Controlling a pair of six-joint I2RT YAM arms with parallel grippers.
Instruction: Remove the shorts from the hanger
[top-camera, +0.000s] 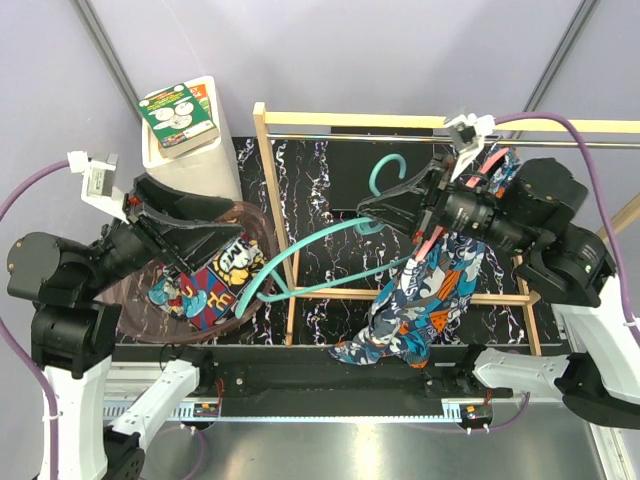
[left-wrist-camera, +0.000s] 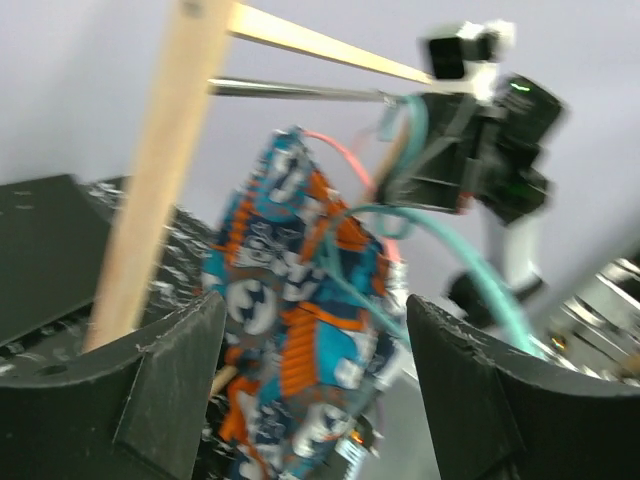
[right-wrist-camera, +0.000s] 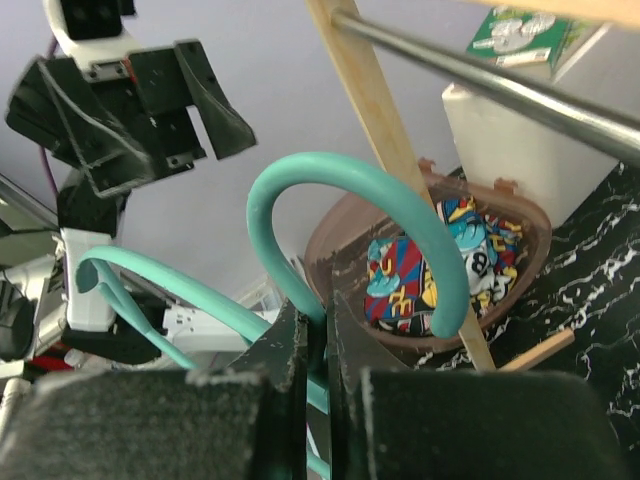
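Observation:
My right gripper (top-camera: 372, 212) is shut on the neck of a teal hanger (top-camera: 300, 262) and holds it off the rail; the hook (right-wrist-camera: 330, 200) curls above my fingers in the right wrist view. Teal, orange and white shorts (top-camera: 425, 295) hang below the right arm and show blurred between my left fingers (left-wrist-camera: 295, 300). Navy, red and yellow comic shorts (top-camera: 215, 285) lie in a brown basket (top-camera: 262, 225), also seen in the right wrist view (right-wrist-camera: 440, 270). My left gripper (top-camera: 234, 211) is open and empty over the basket.
A wooden rack frame (top-camera: 262, 160) with a metal rail (top-camera: 350, 138) stands on the black marbled mat. A white box (top-camera: 215, 150) with a green pack (top-camera: 178, 115) on it is at the back left. A second pinkish hanger (top-camera: 490, 165) is behind the right gripper.

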